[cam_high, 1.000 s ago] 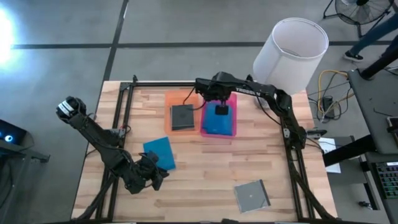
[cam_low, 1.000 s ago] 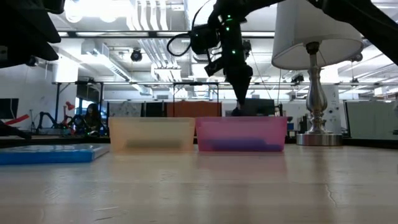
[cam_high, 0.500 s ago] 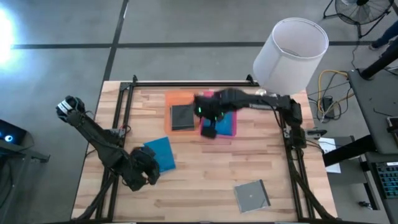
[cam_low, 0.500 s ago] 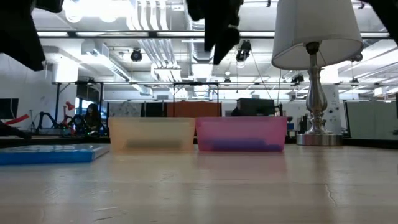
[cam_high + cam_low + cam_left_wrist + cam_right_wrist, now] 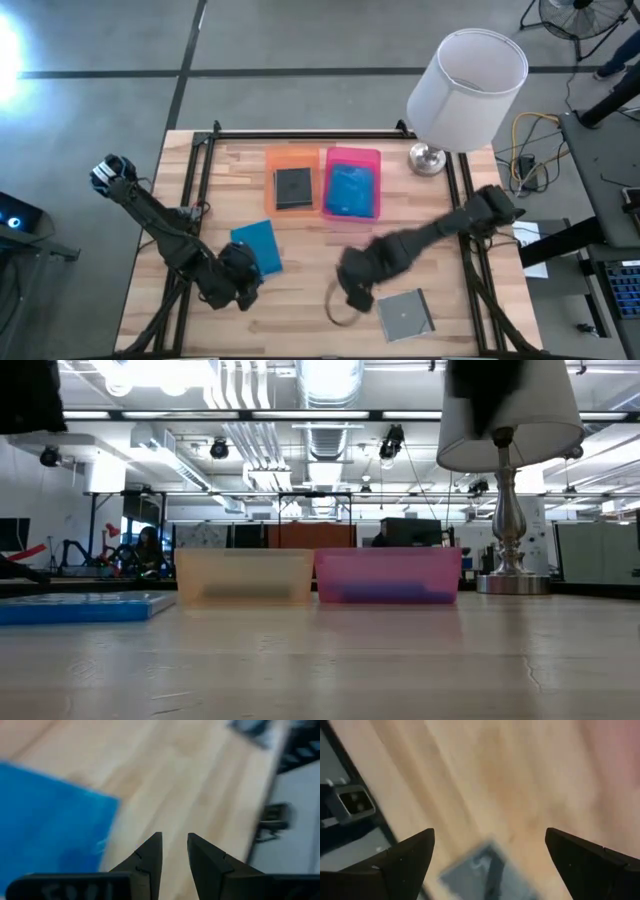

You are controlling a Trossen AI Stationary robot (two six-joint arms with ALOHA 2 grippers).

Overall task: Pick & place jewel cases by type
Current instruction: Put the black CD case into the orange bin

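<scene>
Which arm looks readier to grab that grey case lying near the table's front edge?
The right. Its open gripper hangs just beside the grey case, which shows between its fingers in its wrist view. The left gripper sits by the blue case.

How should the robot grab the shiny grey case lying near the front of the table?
Probably by two opposite edges, coming straight down from above. The grey case lies flat on the table, so only its thin sides offer a grip. The right gripper, fingers wide open, is beside its left edge.
</scene>
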